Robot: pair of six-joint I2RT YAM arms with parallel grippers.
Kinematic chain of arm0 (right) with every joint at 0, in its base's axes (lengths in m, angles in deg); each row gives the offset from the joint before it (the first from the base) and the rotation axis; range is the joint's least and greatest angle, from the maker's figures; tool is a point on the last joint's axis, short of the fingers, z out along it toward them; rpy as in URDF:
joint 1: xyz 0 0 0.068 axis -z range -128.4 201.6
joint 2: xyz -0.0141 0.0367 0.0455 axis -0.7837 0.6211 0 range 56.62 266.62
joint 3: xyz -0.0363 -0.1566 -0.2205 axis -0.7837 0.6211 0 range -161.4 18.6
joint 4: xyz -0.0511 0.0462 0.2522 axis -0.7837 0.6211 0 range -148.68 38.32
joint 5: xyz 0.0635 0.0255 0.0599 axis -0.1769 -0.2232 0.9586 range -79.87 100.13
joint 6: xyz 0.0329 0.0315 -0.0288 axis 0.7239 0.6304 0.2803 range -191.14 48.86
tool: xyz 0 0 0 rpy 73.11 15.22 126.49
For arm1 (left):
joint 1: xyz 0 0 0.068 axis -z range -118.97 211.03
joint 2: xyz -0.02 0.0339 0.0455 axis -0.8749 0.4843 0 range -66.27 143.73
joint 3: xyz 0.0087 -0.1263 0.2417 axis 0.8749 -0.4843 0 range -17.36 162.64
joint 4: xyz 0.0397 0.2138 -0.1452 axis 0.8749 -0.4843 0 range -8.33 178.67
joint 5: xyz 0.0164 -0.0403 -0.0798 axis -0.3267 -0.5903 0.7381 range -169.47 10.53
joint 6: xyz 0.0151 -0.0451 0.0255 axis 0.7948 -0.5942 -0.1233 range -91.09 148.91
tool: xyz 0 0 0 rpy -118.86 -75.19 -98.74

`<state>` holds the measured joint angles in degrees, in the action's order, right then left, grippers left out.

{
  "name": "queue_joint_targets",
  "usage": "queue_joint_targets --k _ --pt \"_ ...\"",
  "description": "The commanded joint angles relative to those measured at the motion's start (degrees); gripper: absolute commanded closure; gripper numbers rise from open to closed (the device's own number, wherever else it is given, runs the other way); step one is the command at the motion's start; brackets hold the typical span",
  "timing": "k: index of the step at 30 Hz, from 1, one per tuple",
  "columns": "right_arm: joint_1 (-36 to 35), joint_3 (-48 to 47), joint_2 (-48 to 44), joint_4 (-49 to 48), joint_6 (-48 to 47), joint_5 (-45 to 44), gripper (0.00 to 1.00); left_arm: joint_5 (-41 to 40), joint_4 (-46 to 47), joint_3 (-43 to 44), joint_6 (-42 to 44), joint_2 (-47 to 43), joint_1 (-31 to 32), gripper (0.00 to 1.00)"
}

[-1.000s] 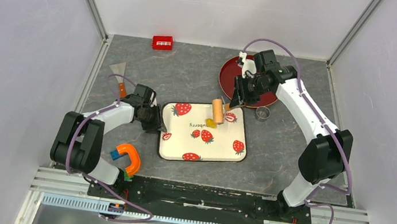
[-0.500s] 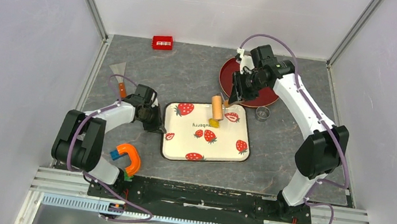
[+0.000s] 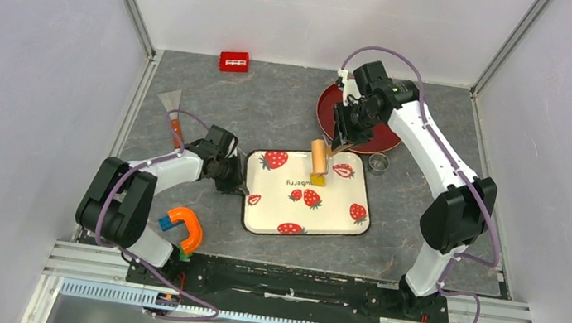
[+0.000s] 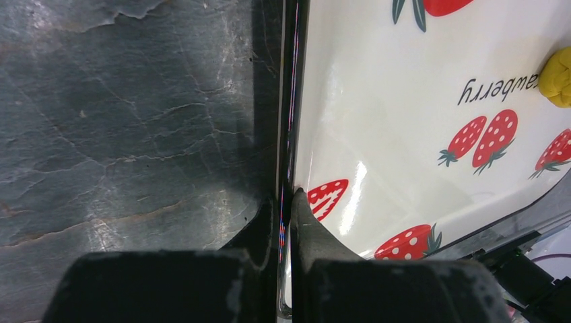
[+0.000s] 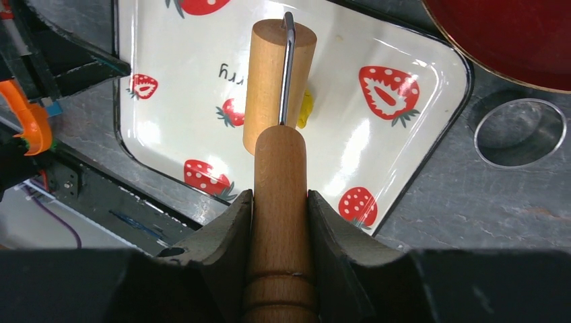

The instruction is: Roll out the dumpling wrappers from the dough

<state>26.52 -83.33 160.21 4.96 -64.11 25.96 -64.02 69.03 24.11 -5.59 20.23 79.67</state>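
Note:
A white strawberry-print tray [image 3: 276, 210] lies mid-table. On it sits a small yellow lump of dough [image 3: 318, 180], half under the tan wooden roller [image 3: 319, 159]. My right gripper [image 3: 341, 140] is shut on the roller's handle [image 5: 279, 188], with the drum [image 5: 269, 74] held above the dough [image 5: 306, 109]. My left gripper [image 3: 234, 181] is shut on the tray's left rim. In the left wrist view the rim stands pinched between the jaws of the left gripper [image 4: 288, 202], and the dough [image 4: 557, 75] shows at far right. No dumpling wrappers are in view.
A red plate [image 3: 327, 108] sits behind the right gripper, with a small clear ring [image 3: 379, 164] beside the tray. A red block [image 3: 234, 61] lies at the back. A scraper [image 3: 173, 109] lies left. An orange clamp [image 3: 186, 228] sits near the left arm's base.
The left jaws have closed on the tray's rim, and tray and left gripper have shifted right. The roller moved slightly right with it.

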Motion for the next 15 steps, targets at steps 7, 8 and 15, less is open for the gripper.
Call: queue_joint_targets --k 7,8,15 --pt "-2.21 -4.37 0.97 4.38 0.27 -8.17 1.00 -2.99 0.39 -1.29 -4.39 1.33 2.52 0.98" --pt "-2.25 -4.48 1.08 4.43 0.23 -8.27 1.00 -3.05 0.40 -1.22 -4.35 1.46 2.60 0.98" --pt "-2.69 -9.27 3.72 6.32 0.20 -8.97 1.00 -3.66 -0.36 -0.42 -3.66 2.21 3.05 0.98"
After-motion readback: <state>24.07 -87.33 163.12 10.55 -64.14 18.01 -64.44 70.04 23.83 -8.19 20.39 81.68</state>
